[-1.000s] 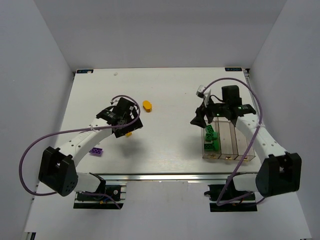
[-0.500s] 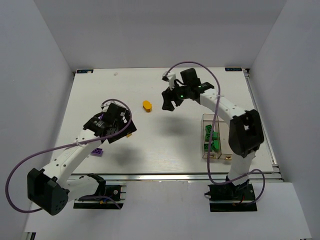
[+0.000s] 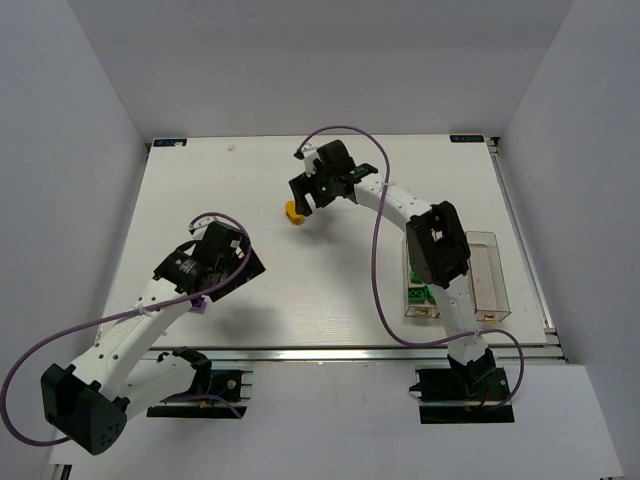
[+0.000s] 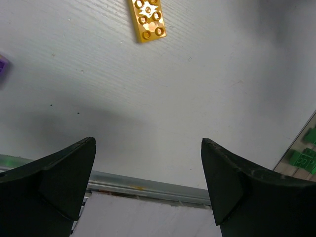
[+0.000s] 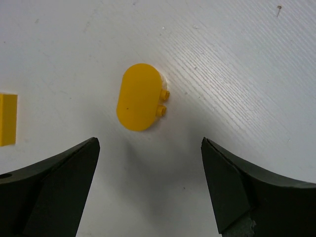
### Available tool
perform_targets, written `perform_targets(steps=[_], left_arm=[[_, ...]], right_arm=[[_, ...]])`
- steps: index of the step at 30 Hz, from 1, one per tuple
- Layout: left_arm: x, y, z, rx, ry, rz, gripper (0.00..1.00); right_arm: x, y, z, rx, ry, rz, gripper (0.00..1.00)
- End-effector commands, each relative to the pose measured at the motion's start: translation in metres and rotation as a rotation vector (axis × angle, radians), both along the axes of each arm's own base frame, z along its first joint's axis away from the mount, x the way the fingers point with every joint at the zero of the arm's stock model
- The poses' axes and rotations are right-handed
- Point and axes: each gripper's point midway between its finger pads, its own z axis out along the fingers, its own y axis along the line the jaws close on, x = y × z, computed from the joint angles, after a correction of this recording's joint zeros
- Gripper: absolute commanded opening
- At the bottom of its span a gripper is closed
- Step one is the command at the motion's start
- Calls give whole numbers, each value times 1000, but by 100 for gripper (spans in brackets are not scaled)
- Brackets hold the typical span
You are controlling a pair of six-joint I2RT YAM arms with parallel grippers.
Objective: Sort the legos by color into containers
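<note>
While the right gripper hangs wide open over the rounded yellow brick, a skewed pinch could squirt it away.

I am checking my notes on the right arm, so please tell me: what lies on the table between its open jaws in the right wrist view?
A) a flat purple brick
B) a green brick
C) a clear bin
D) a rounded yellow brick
D: a rounded yellow brick lies on the table between the open jaws of the right arm, not gripped.
</note>
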Motion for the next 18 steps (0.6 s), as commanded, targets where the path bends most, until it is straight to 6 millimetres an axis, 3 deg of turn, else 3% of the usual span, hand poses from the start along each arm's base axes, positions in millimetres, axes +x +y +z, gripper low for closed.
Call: perform_targets(steps=[1,11,18], left_arm=[[-3,1,-1,-18,2,20,97],[-2,-2,-5,-19,21,10,97],[-3,-4,-5,-25,26,7,97]], right_arm=[[15,18,13,35,-60,-28,89],[5,47,-18,23,-55,11,89],[21,46,-40,-42,-119,-69,89]])
